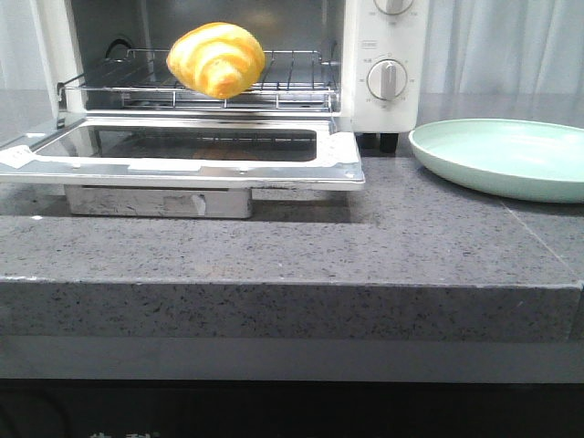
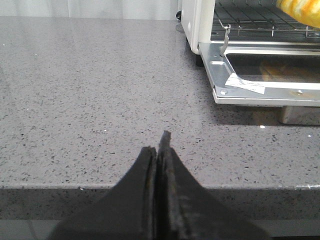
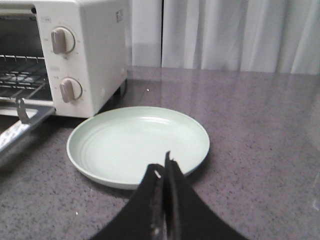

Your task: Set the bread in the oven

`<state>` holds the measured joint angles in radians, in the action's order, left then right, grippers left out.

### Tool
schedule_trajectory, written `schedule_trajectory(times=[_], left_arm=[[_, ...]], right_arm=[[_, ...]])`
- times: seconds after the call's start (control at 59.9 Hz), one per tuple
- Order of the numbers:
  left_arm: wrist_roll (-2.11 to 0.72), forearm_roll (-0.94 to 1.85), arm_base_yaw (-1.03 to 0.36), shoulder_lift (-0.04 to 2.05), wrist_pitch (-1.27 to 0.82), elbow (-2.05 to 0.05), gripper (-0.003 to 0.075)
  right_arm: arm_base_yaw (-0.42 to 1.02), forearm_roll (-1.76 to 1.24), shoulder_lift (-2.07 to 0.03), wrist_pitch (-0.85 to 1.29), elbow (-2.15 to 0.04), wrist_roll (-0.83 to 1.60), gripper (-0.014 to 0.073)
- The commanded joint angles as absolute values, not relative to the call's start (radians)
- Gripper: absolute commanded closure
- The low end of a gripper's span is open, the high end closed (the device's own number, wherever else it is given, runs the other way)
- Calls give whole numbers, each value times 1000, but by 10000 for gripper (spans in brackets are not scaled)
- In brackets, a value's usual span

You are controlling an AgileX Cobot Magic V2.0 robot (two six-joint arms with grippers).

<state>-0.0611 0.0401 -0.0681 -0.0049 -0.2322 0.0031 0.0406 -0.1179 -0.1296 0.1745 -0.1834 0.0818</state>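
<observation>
Item one: the glossy golden-yellow oval bread (image 1: 216, 59) with paler swirl stripes. You have it lying on the wire rack (image 1: 292, 73) inside the cream-white countertop oven (image 1: 388, 55), toward the front edge of the rack and a little left of centre.

Item two: the oven's glass-windowed door (image 1: 182, 155), folded fully down and lying flat over the grey speckled stone table (image 1: 274, 246). Judged from this, the bread is in, but the door is not yet shut.

Item three: the pale green round plate (image 3: 137, 145), bare, just beside the oven on its knob side.

Item four: your left hand (image 2: 159, 150), fingers pressed together and holding nothing, low over the table and well apart from the door's corner.

Item five: your right hand (image 3: 162, 172), fingers likewise together and holding nothing, hovering at the near rim of the plate.

Hazards (judgement only): the bread sits near the rack's front edge, so a knock against the rack or a hard swing of the door could roll it out onto the glass. A right hand moving toward the oven could clip the plate's rim and slide it. If you lift the door, a closed hand may slip on its smooth edge.
</observation>
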Motion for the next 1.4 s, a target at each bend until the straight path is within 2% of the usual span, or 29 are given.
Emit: schedule_trajectory(times=[0.0,0.117,0.267,1.386], left_arm=[[-51,41,-66,-21,-164,11,741],[-51,41,-66,-21,-164,11,741],[-51,41,-66,-21,-164,11,741],[-51,41,-66,-21,-164,11,741]], right_arm=[[28,-112,-71,98,-128,97,654],[28,-138,32,160,-48,96,654],[28,-155,27,159,24,95,654],[28,-155,27,188,21,95,654]])
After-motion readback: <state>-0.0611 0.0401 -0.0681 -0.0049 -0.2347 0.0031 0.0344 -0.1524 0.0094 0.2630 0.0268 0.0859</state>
